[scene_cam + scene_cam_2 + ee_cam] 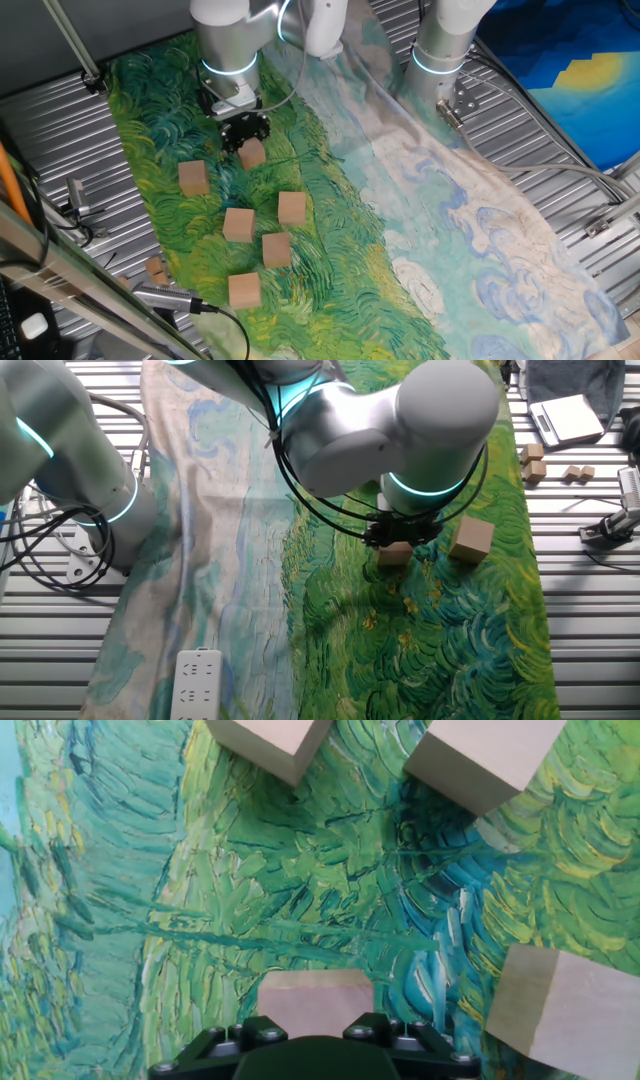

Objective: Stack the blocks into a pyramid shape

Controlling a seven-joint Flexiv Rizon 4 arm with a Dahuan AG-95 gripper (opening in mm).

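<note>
Six light tan wooden blocks lie on the green painted cloth. The farthest block (253, 153) (395, 553) (315, 1003) sits between the fingers of my gripper (244, 133) (399, 536), which is half open, low at the cloth. In the hand view only the gripper's black base shows, with the block by the jaws. Another block (193, 178) (471, 538) (565, 1010) lies beside it. Several more blocks (292, 208) (238, 224) (276, 249) (244, 290) lie loose and apart toward the front; none are stacked.
A tiny tan scrap (155, 268) lies off the cloth's left edge. Small wood pieces (532, 460) and a grey scale (566, 418) rest on the metal table. A second robot base (442, 48) stands behind, and a white power strip (197, 685) lies on the pale cloth.
</note>
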